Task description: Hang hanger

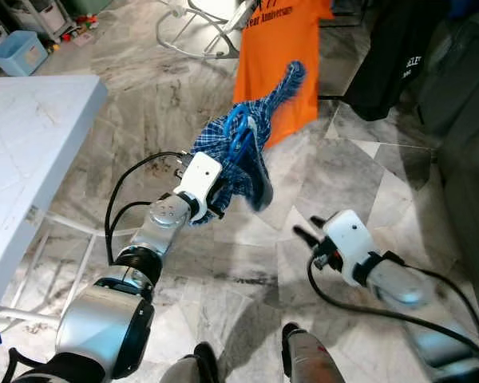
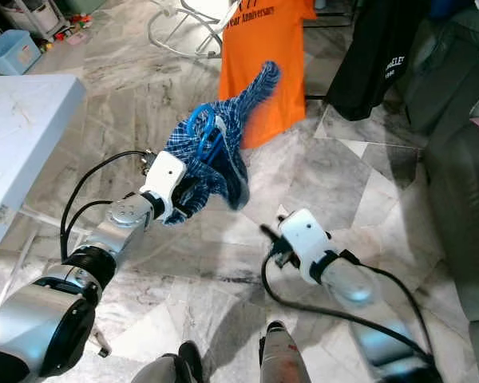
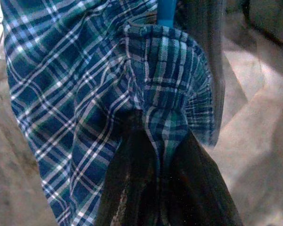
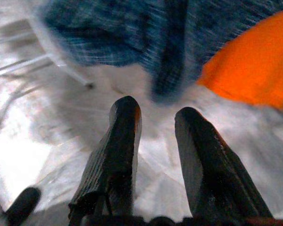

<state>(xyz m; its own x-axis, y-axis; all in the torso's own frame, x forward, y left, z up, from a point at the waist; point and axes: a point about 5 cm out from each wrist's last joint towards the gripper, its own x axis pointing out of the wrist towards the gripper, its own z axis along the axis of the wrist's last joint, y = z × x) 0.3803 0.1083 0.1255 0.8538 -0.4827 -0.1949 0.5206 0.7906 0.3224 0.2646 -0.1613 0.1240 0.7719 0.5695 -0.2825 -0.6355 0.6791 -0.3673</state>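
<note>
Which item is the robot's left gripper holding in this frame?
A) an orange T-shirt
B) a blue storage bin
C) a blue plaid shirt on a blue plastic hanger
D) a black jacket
C: the left gripper is clamped on the blue plaid shirt bunched around a blue plastic hanger, while the right gripper hangs open and empty over the floor.

- Left arm (image 1: 136, 263): silver metal segments, rounded joints, black collar bands.
- Wrist housings: glossy white, boxy with rounded corners.
- Black cables loop off both forearms.
- Right tool (image 4: 158, 141): two long black fingers (image 4: 115, 155), ribbed inner faces.
</note>
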